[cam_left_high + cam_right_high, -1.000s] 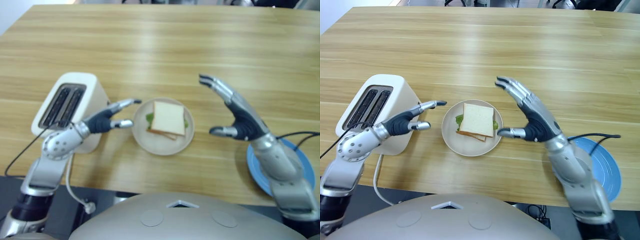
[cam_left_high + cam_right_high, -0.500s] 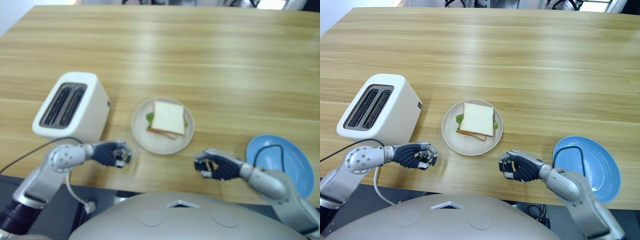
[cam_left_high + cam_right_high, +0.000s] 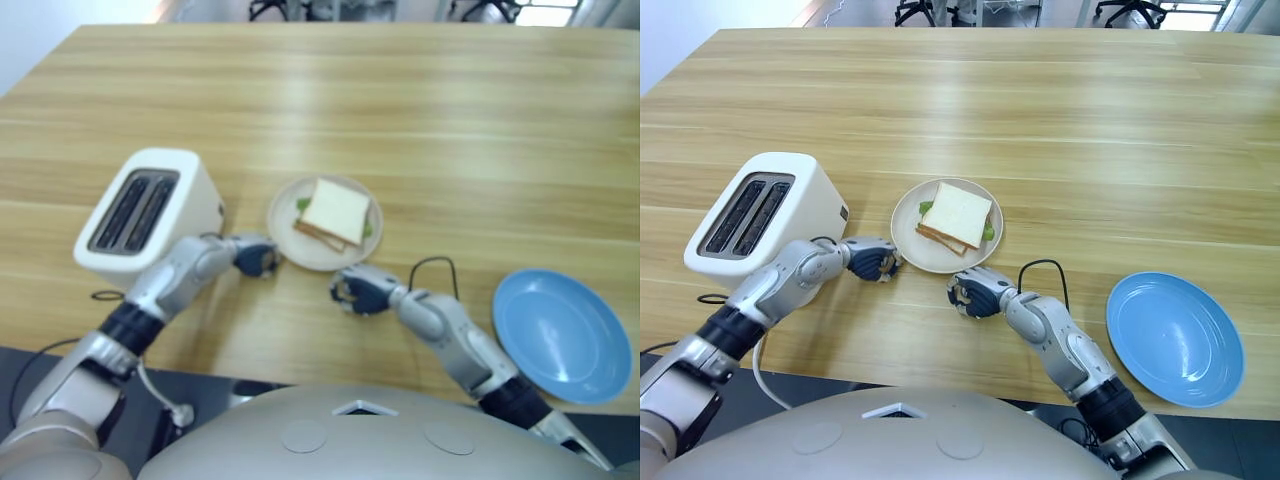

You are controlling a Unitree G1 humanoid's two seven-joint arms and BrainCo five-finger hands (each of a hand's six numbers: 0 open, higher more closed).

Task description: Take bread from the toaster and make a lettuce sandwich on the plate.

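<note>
A sandwich [image 3: 956, 216] of two white bread slices with green lettuce peeking out at the edges lies on the beige plate [image 3: 908, 247] in the middle of the table. The white toaster [image 3: 758, 216] stands to its left, both slots dark. My left hand [image 3: 872, 261] rests on the table just left of the plate, fingers curled into a fist, holding nothing. My right hand [image 3: 975, 292] lies just below the plate's near right rim, also curled shut and empty.
A blue plate [image 3: 1174, 338] sits at the right near the table's front edge. A black cable [image 3: 1042, 270] loops on the table by my right forearm. The toaster's cord [image 3: 755, 362] hangs over the front edge at the left.
Both hands went from open beside the plate to curled fists, dropped to the front edge, then moved inward close to the plate. The view has shifted slightly.
</note>
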